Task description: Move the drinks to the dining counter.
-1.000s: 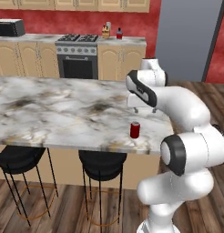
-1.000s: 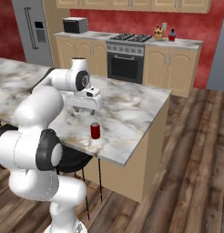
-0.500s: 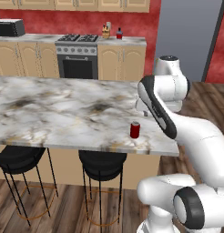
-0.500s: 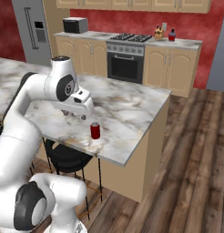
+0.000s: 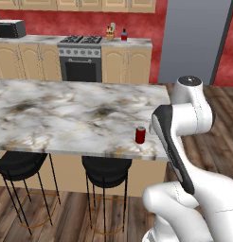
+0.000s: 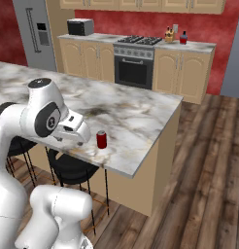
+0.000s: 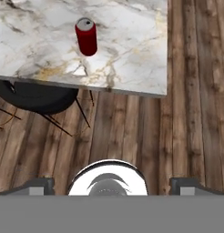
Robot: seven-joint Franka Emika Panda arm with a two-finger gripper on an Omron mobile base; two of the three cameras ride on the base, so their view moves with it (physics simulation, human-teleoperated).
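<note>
The gripper (image 7: pixel 108 184), jaws spread wide and holding nothing, hangs off the dining counter's (image 7: pixel 132 54) near edge above the wood floor, the dark-red can (image 7: pixel 86 36) upright on the marble ahead of it, while the blue bottle (image 6: pixel 183 38) waits far off on the worktop beside the stove

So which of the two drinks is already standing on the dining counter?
The small dark-red can, upright near the dining counter's front edge above a bar stool. The blue bottle is on the far worktop, beside the stove.
</note>
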